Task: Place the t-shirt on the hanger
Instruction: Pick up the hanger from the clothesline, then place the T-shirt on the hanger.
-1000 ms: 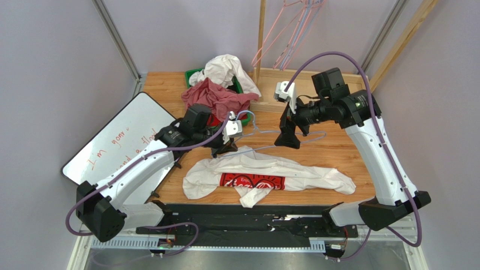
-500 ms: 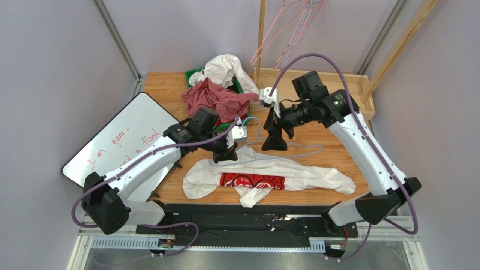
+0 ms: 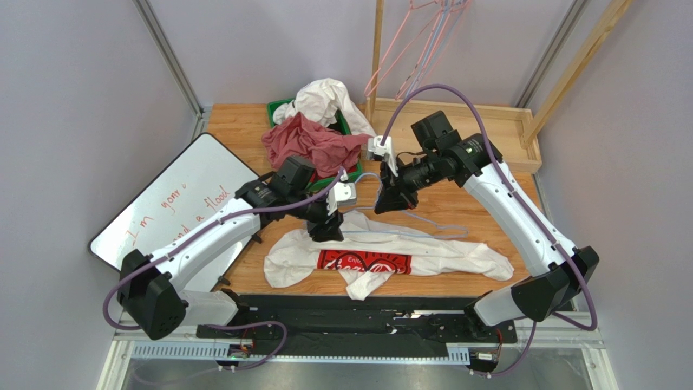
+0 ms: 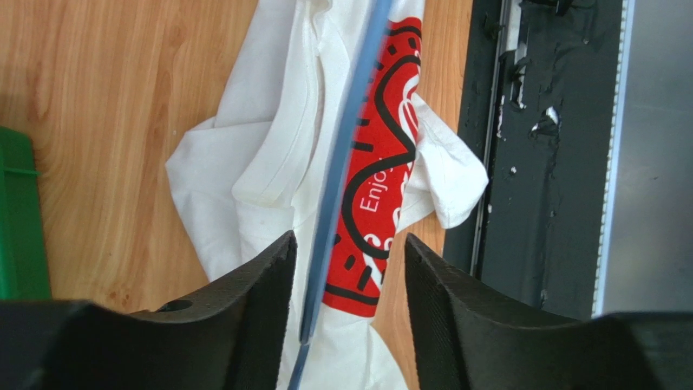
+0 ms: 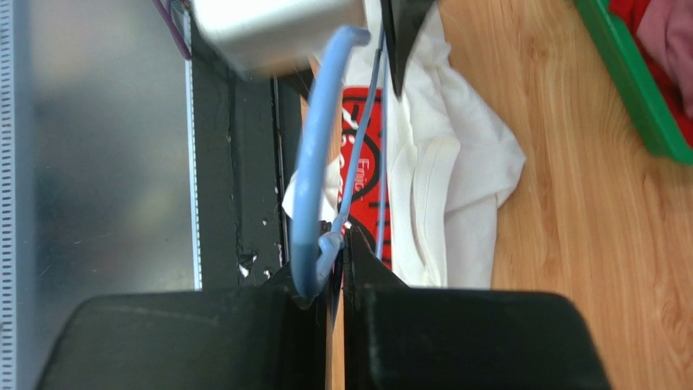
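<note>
the hanger (image 4: 346, 154), a thin pale blue wire, runs lengthwise through the gap of the left gripper (image 4: 348, 240). its jaws stand apart with room on both sides. the wire passes nearer one finger (image 4: 252, 292) than the other, and whether it touches that finger cannot be told. nothing is pinched there: this gripper is parted and holds nothing.

directly under the left gripper, past the wire, lies the t-shirt (image 4: 260, 162), white and rumpled on the wooden table (image 4: 98, 122). its red print with white lettering sits right beneath the gap between the fingers.

the right gripper (image 5: 342, 244) is clenched on the hanger where the hook's stem meets the wire arms. its two fingers are pressed together with the blue wire caught between them. the hook curves out ahead of its fingertips, toward the left gripper's white housing. the hanger's arms lead on from the pinch over the t-shirt, which lies below and ahead of this gripper too.

in the top view the right gripper (image 3: 389, 199) hangs just beside the left gripper (image 3: 325, 227), both over the shirt's far edge.
</note>
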